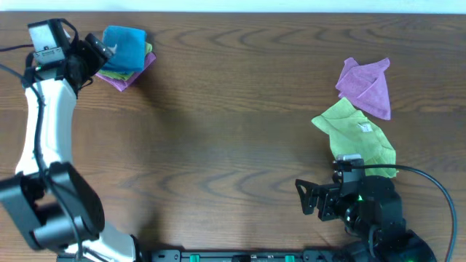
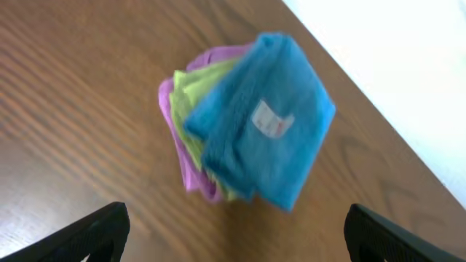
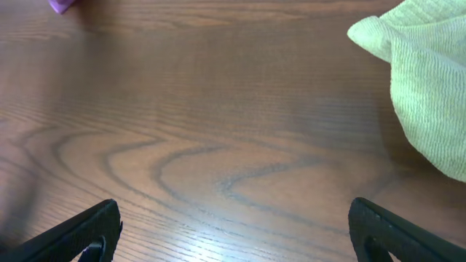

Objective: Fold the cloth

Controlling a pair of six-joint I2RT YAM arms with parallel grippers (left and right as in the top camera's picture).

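Cloth point(image 1: 125, 45), the sky-blue one, lies at the far left of the table point(image 1: 233, 109) as a compact folded pad with its white tag point(image 2: 271, 120) facing up. It sits on a folded lime-green cloth point(image 2: 191, 94), which in turn rests on a folded purple cloth point(image 2: 169, 109). The fold looks done, and I judge the task to be complete or nearly so. At most, the arm has to pull clear.

The left gripper point(image 1: 98, 49) hovers just beside the stack, its fingers spread wide and holding nothing. The right gripper point(image 1: 309, 198) is at the near right, also spread wide and empty.

Counted, there is one blue cloth. There are two lime-green ones, the second being a crumpled green cloth point(image 1: 357, 131) on the right. There are two purple ones, the second being a loose purple cloth point(image 1: 368, 86) just beyond it. There are two grippers.
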